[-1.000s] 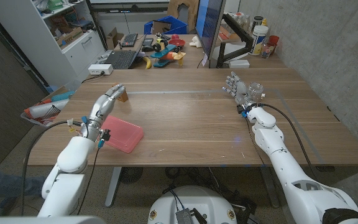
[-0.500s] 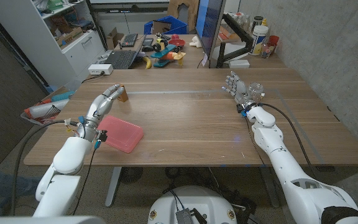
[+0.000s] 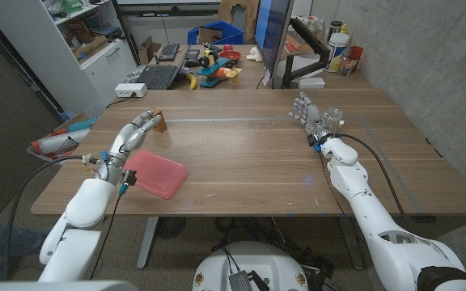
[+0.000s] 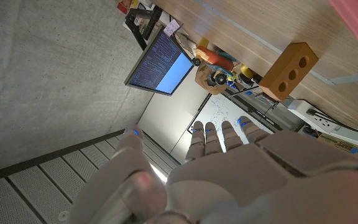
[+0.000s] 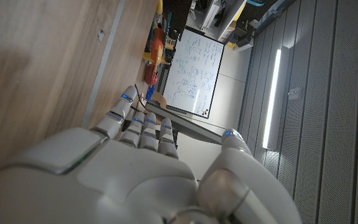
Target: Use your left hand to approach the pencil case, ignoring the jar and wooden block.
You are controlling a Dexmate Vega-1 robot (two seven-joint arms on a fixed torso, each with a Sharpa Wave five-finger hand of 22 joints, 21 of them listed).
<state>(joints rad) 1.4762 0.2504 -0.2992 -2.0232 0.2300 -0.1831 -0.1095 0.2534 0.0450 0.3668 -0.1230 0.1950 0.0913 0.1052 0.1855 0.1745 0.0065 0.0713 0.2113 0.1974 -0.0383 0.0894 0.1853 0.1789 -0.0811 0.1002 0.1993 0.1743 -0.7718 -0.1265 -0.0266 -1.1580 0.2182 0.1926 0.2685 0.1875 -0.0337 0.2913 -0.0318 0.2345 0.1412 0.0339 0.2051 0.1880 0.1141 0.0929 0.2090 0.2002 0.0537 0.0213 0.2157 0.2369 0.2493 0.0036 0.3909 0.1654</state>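
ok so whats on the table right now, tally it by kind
pencil case: 1, pink, near the left hand
wooden block: 1, with holes in one side
jar: 1, clear, beside the right hand
total: 3

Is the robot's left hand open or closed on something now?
Open: the left hand holds nothing, fingers extended, beside the flat pink pencil case.

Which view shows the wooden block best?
The left wrist view: the block shows large and unobstructed, with holes in its face. In the head view the block is small, partly behind the left hand.
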